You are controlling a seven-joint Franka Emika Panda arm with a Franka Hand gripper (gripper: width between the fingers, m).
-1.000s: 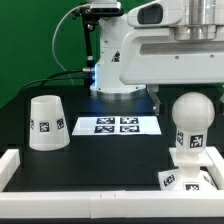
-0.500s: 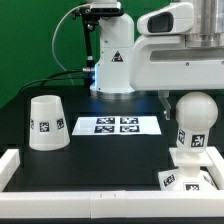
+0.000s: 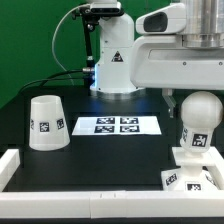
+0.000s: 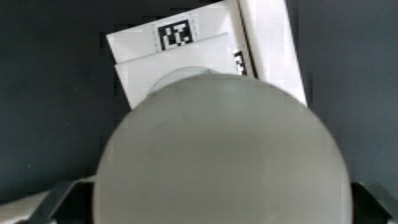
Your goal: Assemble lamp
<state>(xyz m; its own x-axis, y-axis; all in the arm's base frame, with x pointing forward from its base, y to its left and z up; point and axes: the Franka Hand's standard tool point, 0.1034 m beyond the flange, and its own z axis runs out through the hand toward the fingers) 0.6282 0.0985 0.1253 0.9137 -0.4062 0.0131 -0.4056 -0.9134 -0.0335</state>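
Black table (image 3: 110, 152), green backdrop. Arm (image 3: 175, 60) has slid toward ext. view's right vs 1 s ago; bulb (image 3: 198, 112) on base (image 3: 186, 160) sits slightly further right too. Gripper (image 4: 210, 205) right over bulb, open/closed can't tell. Shade (image 3: 46, 122) unmoved at left.

In the wrist view the bulb (image 4: 214, 150) is a blurred grey mass running past the frame edge, hiding most of the base (image 4: 178, 50); at the exterior view's lower right the white rail (image 3: 90, 205) covers the base's bottom edge; the gripper's opening cannot be made out.
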